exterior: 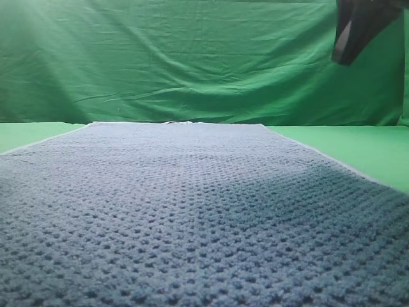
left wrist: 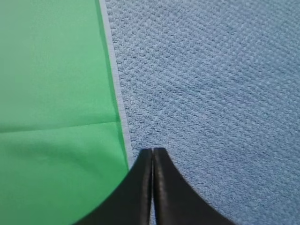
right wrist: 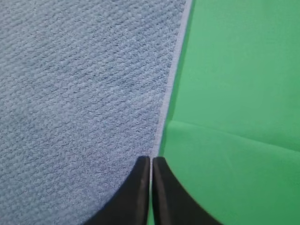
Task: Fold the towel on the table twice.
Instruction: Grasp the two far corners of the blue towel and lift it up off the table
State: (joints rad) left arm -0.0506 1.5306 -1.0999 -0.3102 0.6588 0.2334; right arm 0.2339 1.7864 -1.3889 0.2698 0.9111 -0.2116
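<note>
While flat on table (exterior: 377,150), towel (exterior: 192,211) runs lengthwise away in high view; left wrist: shut claw (left wrist: 153,151) over left hem, cloth rightward; right wrist: shut claw (right wrist: 151,159) over right hem, cloth leftward; both equally near, gripping nothing.

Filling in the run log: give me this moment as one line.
towel: flat, unfolded on table | left tool: shut, empty, above left hem | right tool: shut, empty, above right hem | folds: none yet

Even bright light, soft shadow across towel (exterior: 211,217) foreground, slight blur.
</note>
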